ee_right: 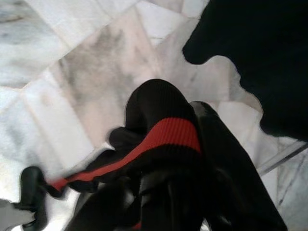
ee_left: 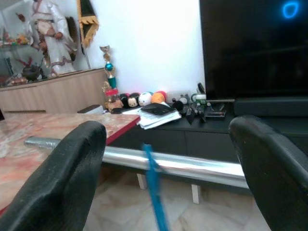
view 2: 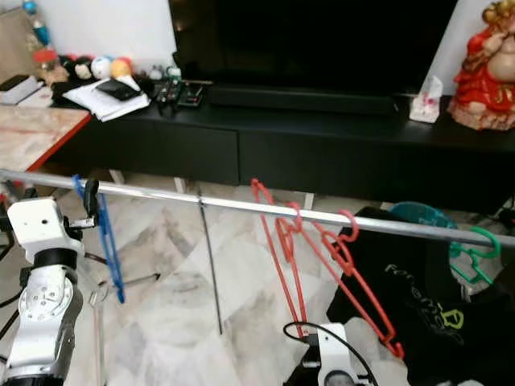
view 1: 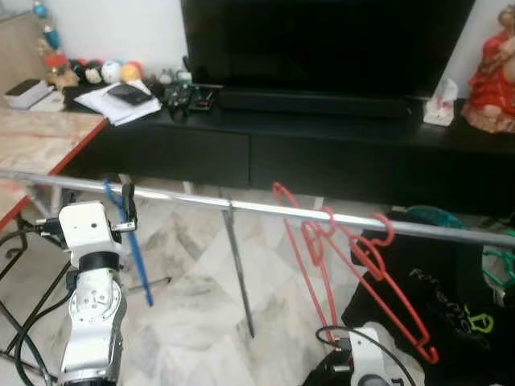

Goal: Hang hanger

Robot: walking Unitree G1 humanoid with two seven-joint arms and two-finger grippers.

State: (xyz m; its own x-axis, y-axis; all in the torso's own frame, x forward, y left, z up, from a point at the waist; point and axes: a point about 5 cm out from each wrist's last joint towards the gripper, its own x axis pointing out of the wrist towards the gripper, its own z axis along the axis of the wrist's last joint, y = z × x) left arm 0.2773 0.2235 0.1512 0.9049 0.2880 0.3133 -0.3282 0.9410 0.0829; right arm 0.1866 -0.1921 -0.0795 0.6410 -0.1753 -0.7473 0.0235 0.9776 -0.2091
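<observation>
Between the left gripper's [ee_left: 163, 168] two black fingers [ee_left: 57, 183], which stand spread wide apart, the blue hanger [ee_left: 155, 187] runs as a thin strip touching neither, with the silver rail [ee_left: 192, 166] crossing just behind it. From the head, that gripper [view 1: 127, 205] is raised to the rail [view 1: 257, 207] on the robot's left, and the blue hanger [view 1: 133, 245] hooks over the rail beside it and slants down toward the marble floor [view 1: 193, 281]. Further along the rail, two red hangers [view 1: 354, 265] hang tilted, their hooks over the bar, and a green hanger [view 2: 471, 249] sits at the far right end. A thin dark hanger hangs from the rail toward the floor. Low on the robot's right, the right arm [view 1: 366, 366] hangs near the floor; its wrist view looks down on black fingers [ee_right: 226, 163] with a red-banded black cloth between them, and I cannot tell how those jaws stand. Black clothing [view 1: 451, 297] lies below the rail's right part. Behind stand a black TV cabinet [view 1: 322, 145], a dark screen [view 1: 322, 40] and a red figurine [view 1: 492, 72].
</observation>
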